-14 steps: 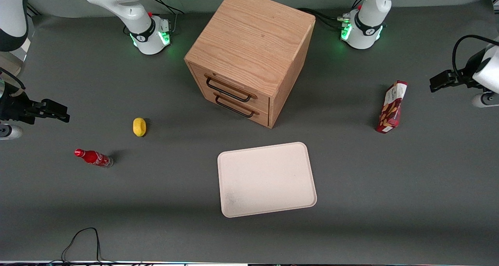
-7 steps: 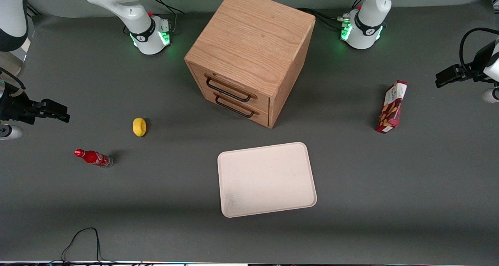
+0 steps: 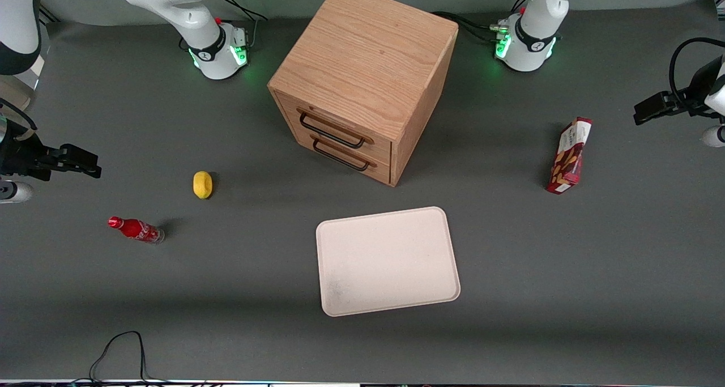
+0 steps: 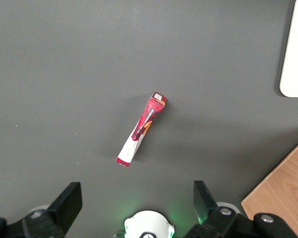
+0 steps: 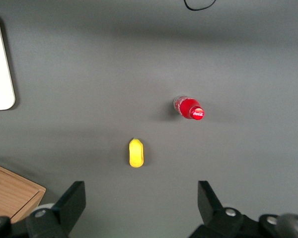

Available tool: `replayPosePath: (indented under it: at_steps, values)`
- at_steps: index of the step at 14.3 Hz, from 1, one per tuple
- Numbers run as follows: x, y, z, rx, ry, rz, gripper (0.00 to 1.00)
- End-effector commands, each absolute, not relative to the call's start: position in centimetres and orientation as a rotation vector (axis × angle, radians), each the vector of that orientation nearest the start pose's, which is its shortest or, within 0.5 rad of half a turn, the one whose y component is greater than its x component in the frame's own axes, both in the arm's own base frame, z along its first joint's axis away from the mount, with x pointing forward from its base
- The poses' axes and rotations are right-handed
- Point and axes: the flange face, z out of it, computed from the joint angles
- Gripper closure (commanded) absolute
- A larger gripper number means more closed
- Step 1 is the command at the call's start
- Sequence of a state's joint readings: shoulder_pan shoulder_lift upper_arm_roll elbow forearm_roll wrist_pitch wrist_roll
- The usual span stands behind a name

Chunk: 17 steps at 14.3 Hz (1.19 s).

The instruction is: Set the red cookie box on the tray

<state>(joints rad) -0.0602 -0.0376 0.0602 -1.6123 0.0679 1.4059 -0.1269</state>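
Note:
The red cookie box (image 3: 568, 156) lies on the grey table toward the working arm's end, well apart from everything else. In the left wrist view the red cookie box (image 4: 141, 129) appears as a slim red strip with a white end. The cream tray (image 3: 387, 260) sits nearer the front camera than the cabinet, with nothing on it; one tray corner (image 4: 295, 59) also shows in the wrist view. My left gripper (image 3: 644, 109) hangs high above the table, farther toward the working arm's end than the box. The gripper (image 4: 136, 203) is open and holds nothing.
A wooden cabinet (image 3: 365, 81) with two shut drawers stands mid-table, farther from the front camera than the tray. Toward the parked arm's end lie a yellow lemon-like object (image 3: 202, 184) and a small red soda bottle (image 3: 136, 229). The working arm's base (image 3: 524, 44) glows green.
My left gripper has drifted slightly farther from the front camera. The box and tray have not moved.

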Motion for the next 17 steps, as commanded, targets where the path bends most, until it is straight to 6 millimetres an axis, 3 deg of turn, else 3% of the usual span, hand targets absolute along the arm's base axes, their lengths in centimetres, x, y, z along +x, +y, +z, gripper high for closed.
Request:
replayPosePath:
  at_steps: [1,13,14,15,17]
  values:
    - [52.3,0.5,61.8,-3.038,-0.210,0.279,0.00]
    - [51.7,0.9,62.2,-3.040,-0.189,0.312,0.00]
    - [51.4,1.6,62.4,-3.056,-0.099,0.312,0.00]
    - [51.0,3.9,62.9,-3.075,-0.024,0.306,0.00]
    - [49.3,6.9,63.9,-3.129,-0.048,0.332,0.00]
